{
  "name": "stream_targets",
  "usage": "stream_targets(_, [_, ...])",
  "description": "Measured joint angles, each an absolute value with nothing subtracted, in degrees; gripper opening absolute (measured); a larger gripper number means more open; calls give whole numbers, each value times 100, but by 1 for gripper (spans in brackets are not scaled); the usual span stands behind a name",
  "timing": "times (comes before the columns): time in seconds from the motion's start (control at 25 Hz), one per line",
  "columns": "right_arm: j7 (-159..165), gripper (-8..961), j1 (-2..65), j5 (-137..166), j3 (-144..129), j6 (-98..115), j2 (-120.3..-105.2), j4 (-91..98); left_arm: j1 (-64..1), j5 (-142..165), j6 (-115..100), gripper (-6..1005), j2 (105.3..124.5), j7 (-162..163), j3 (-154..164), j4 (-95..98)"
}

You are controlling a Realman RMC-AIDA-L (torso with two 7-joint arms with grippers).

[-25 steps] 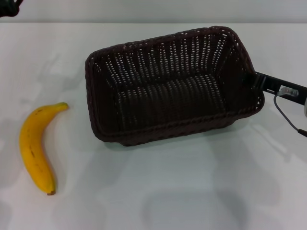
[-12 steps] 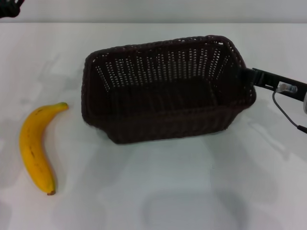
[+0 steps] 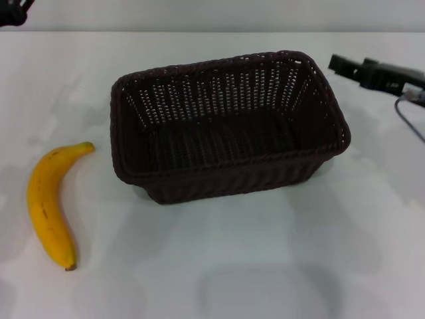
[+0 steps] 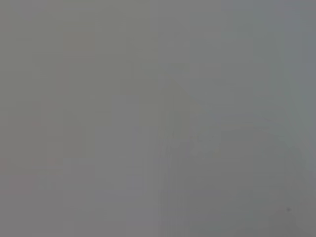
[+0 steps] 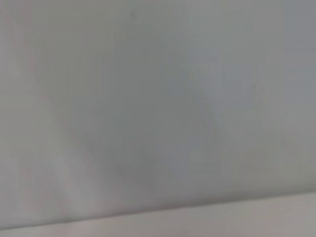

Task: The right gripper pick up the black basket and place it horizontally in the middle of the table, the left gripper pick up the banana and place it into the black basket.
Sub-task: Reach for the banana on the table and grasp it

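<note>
The black basket (image 3: 226, 126) sits free mid-desk (image 3: 265, 266); the right gripper (image 3: 339, 64) is opening and the left gripper (image 3: 13, 10) fingers' state cannot be told. The curved banana (image 3: 50, 203) could roll if pinched off-centre.

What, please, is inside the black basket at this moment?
Nothing: the black basket shows only its bare woven floor. The banana lies outside on the table. The strip behind the near wall is hidden.

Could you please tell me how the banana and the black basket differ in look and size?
The banana is smooth, yellow and curved; the black basket is dark woven wicker, rectangular and open-topped. The basket is much bigger than the banana. The banana lies on its side; the basket stands upright. Both rest ungripped on the table.
</note>
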State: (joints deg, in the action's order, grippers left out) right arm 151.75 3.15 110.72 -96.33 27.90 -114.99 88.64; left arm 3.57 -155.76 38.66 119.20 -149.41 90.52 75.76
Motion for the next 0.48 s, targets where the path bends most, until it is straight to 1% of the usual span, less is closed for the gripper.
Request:
stream_targets(0.16, [14637, 708, 395, 11085, -9608, 2424, -11496, 8773, 329, -15598, 3858, 757, 11927, -14865, 9055, 7521])
stream_targets(0.24, [14362, 775, 414, 11083, -9619, 2173, -11496, 8700, 312, -15615, 3857, 758, 11927, -14773, 9060, 7495])
stream_targets(0.48, [13599, 824, 497, 11089, -9436, 1840, -11488, 8604, 347, -15628, 3857, 761, 11919, -14181, 9059, 7521])
